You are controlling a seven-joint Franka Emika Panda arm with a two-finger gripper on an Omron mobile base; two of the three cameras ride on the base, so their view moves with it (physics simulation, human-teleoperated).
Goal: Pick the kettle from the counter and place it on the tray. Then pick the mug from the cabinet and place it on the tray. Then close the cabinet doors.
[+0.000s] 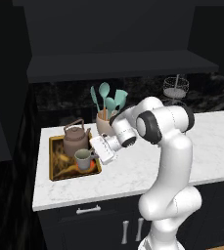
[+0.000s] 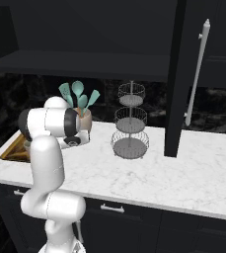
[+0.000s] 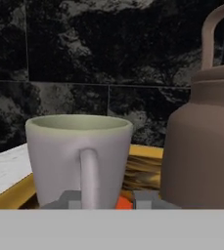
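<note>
A dark simulated kitchen, black marbled backsplash behind a white veined counter [image 1: 133, 176] set over dark drawers. The mug [image 1: 83, 158] stands upright on the near right part of the tray [image 1: 51, 161], its handle turned toward the arm's gripper [image 1: 100, 152]. In the hand view the mug [image 3: 79, 158] sits straight ahead, its handle [image 3: 90, 177] rising between the two finger tips [image 3: 68, 199], which stand slightly apart on either side of it (whether they press the handle cannot be told). The kettle [image 1: 76, 138] sits on the same tray, just beyond the mug; in the hand view the kettle [image 3: 201, 146] stands right of the mug with a small gap between them. The tray lies at the left end of the counter, gold rim showing. Behind it, a beige crock [image 1: 103, 124] holds teal utensils [image 1: 106, 97]. Further right, a tiered wire basket stand [image 2: 130, 121] rests on the counter. From the right base view, one cabinet door [image 2: 183, 74] with its silver bar handle [image 2: 197, 69] hangs open over the counter, right of the stand.
</note>
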